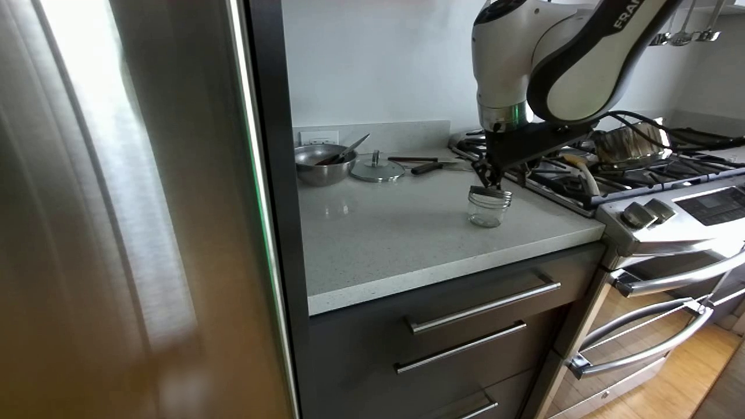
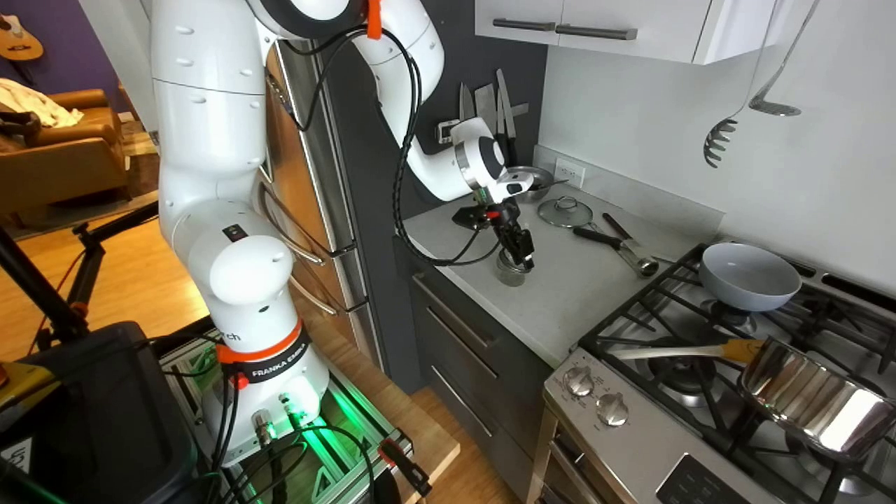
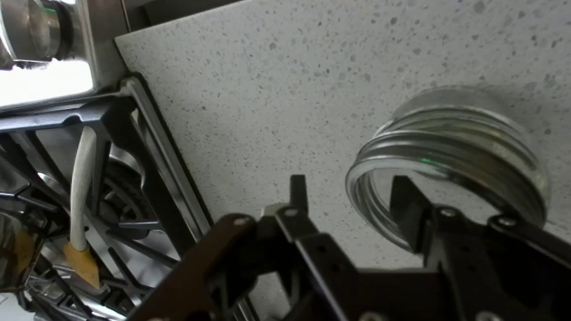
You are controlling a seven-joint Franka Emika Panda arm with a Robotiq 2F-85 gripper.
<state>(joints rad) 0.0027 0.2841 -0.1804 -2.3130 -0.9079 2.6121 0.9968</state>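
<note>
In both exterior views the jaws hang at the mouth of a glass jar (image 1: 488, 213), which stands on the table (image 1: 378, 233) near its front edge. In the wrist view they stand apart, one finger (image 3: 407, 214) in or just over the mouth, the other outside. The step looks like straddling the rim; the next move seems to call for closing squarely on it.

White cabinets (image 2: 616, 15) hang on a pale wall (image 2: 630, 119).
</note>
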